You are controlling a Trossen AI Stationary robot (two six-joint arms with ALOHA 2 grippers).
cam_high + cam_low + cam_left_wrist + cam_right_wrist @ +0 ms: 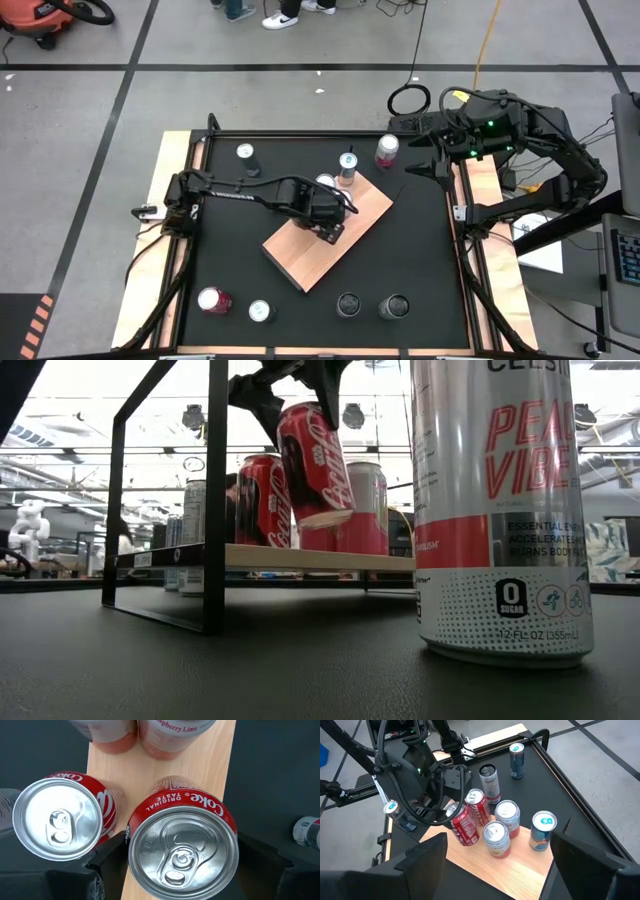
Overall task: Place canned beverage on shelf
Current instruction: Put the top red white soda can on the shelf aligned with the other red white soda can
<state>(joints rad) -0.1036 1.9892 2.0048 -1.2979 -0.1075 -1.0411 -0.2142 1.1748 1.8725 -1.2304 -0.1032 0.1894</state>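
**Left-wrist view: red cola can gripped over the wooden shelf**

Left-wrist view. The left gripper (182, 865) has its two dark fingers set on opposite sides of a red Coke can (182, 851), a smooth aluminium cylinder whose round silver lid and pull tab face the camera. The jaws stand wide, closed around the can's body. Below it lies the shelf (160, 775), a flat rectangular board of pale, fine-grained wood. A second red cola can (62, 817) stands just beside the held one, and two more cans show at the board's far end.

Low view. The held can (312, 460) hangs tilted, its base clear of the board's upper surface (300, 558). Upright cans stand behind it. The board rests on a thin black metal frame. A tall white slim can (500, 510) with glossy print stands close to the camera on the matte black tabletop.

High view. The shelf (300, 262) lies diagonally near the table's middle, with the left gripper (330, 228) above it. The right gripper (420, 165) waits at the table's far right corner, fingers spread apart and empty. Single cans stand scattered on the black tabletop (420, 250).
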